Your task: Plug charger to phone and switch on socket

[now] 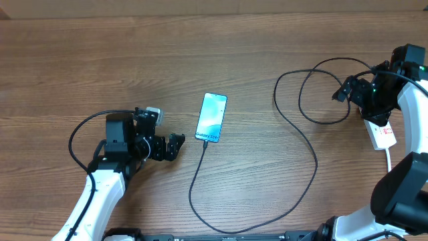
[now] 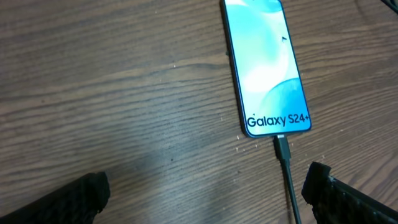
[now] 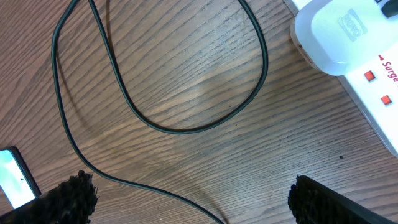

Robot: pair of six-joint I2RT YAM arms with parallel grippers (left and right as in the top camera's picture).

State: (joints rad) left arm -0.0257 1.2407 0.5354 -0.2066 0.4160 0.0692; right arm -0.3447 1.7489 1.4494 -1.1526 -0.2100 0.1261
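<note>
Left fingers (image 2: 68, 202) and right fingers (image 3: 62, 202) stand apart above the table (image 1: 267, 53); charger (image 2: 287, 180) meets the phone (image 2: 264, 62) at its bottom edge.

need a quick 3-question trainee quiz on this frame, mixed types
1. True or false: the cable reaches the lettered end of the phone.
2. Fill in: the left fingers and right fingers are both ___.
3. Which fingers are nearer the power strip? A) left B) right C) equally near

Key: 1 true; 2 open; 3 B
</note>
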